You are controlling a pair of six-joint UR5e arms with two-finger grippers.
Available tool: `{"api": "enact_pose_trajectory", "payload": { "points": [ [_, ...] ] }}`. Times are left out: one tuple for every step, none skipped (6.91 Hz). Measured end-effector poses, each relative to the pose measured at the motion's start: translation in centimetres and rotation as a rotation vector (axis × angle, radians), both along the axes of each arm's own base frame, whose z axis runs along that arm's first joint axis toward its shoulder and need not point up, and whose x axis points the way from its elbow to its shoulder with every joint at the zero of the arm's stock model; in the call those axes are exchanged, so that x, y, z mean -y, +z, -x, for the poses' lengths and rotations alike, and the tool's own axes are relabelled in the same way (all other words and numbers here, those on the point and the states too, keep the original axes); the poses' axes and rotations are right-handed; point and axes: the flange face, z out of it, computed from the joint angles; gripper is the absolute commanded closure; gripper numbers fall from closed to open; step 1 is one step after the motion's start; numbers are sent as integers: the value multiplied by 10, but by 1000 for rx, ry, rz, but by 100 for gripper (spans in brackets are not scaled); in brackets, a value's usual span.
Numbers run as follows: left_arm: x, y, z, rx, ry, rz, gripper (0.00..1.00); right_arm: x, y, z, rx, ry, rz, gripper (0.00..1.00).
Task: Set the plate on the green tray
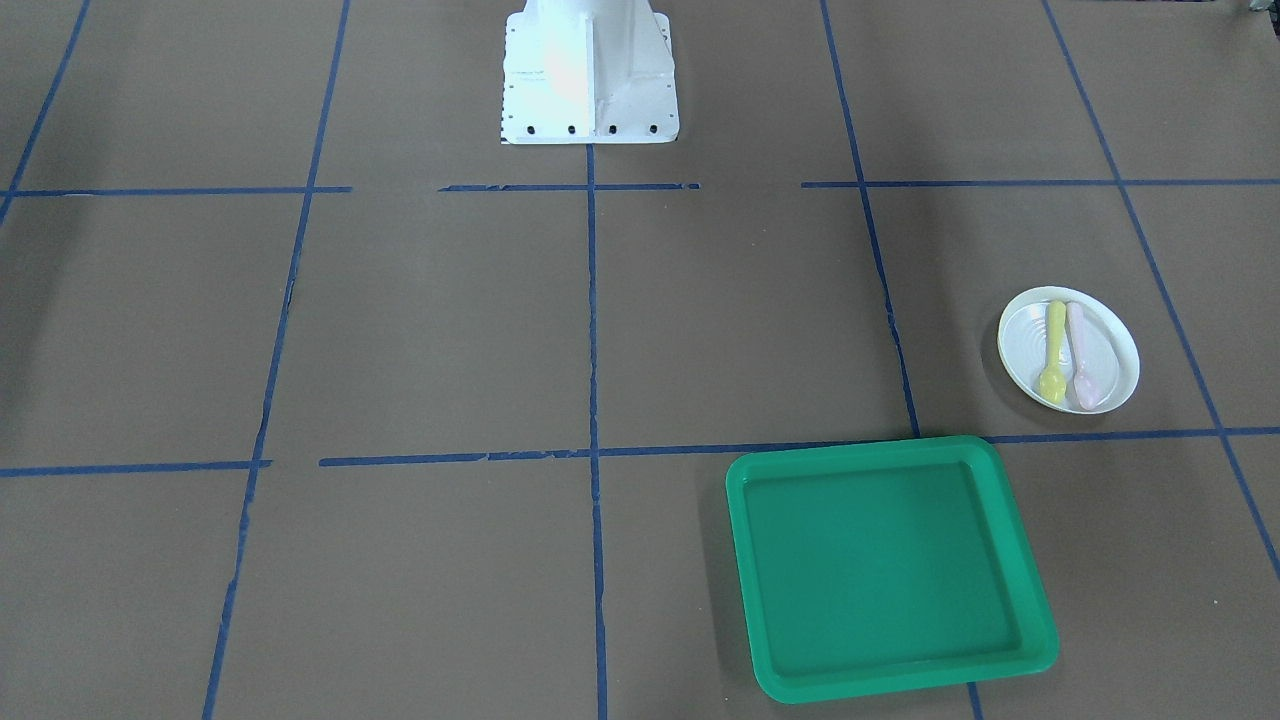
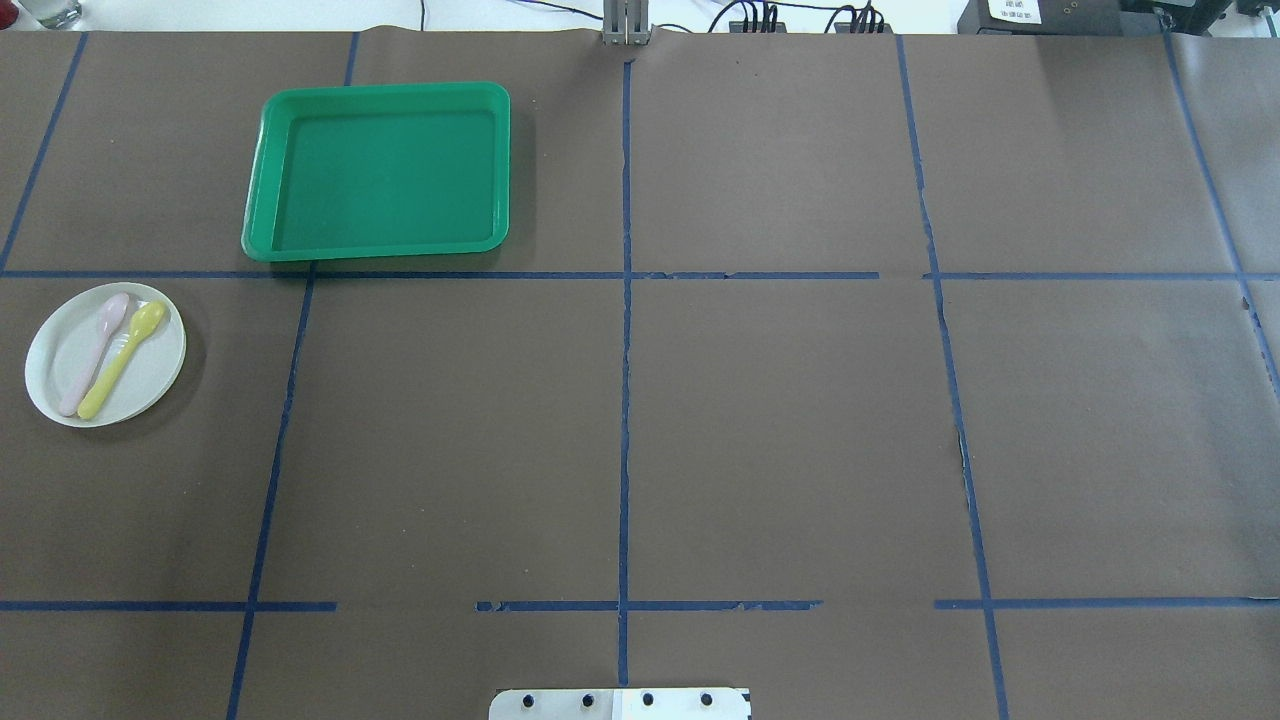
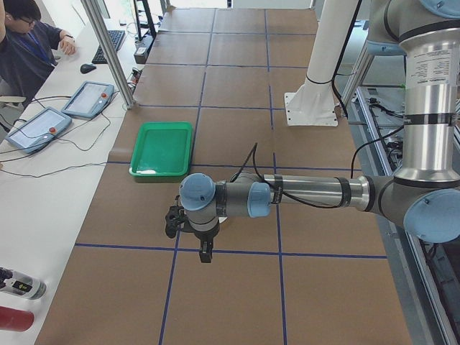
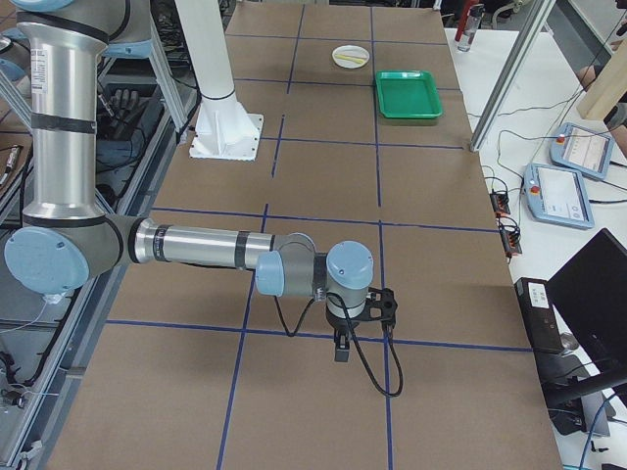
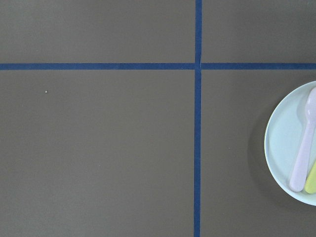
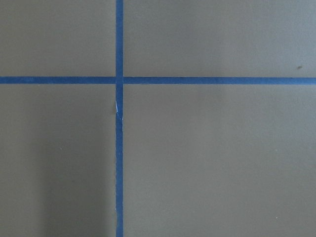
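The small white plate (image 1: 1115,345) lies on the brown table and holds a yellow spoon (image 1: 1053,350) and a pink spoon (image 1: 1080,355). In the overhead view the plate (image 2: 155,378) is at the left edge, and the green tray (image 2: 385,92) lies apart from it, farther away and to the right. The tray (image 1: 890,447) holds nothing. The left wrist view shows the plate (image 5: 284,143) at its right edge. My left gripper (image 3: 172,221) hangs above the table near the plate. My right gripper (image 4: 380,305) hangs far from the plate and the tray. I cannot tell whether either gripper is open or shut.
Blue tape lines (image 2: 625,400) divide the table into squares. The white robot base (image 1: 588,75) stands at the table's robot side. An operator (image 3: 29,43) sits at a side desk with control pendants (image 3: 36,126) beyond the tray.
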Motion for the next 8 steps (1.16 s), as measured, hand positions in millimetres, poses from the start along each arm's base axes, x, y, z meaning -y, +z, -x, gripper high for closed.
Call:
{"api": "enact_pose_trajectory", "payload": {
  "points": [
    [3,-3,0,0,-1,-9,0,0,0,0,0,0,0,0],
    [7,-9,0,-1,-1,-33,0,0,0,0,0,0,0,0],
    [12,-16,-1,-1,-1,-86,0,0,0,0,0,0,0,0],
    [17,-21,-3,-1,-9,-129,0,0,0,0,0,0,0,0],
    [22,-26,-12,-7,-28,-139,0,0,0,0,0,0,0,0],
    [28,-31,-37,-20,-48,-129,0,0,0,0,0,0,0,0],
    [32,-35,-76,-43,-63,-108,0,0,0,0,0,0,-1,0],
    [33,-29,-112,-65,-70,-89,0,0,0,0,0,0,-1,0]
  ]
}}
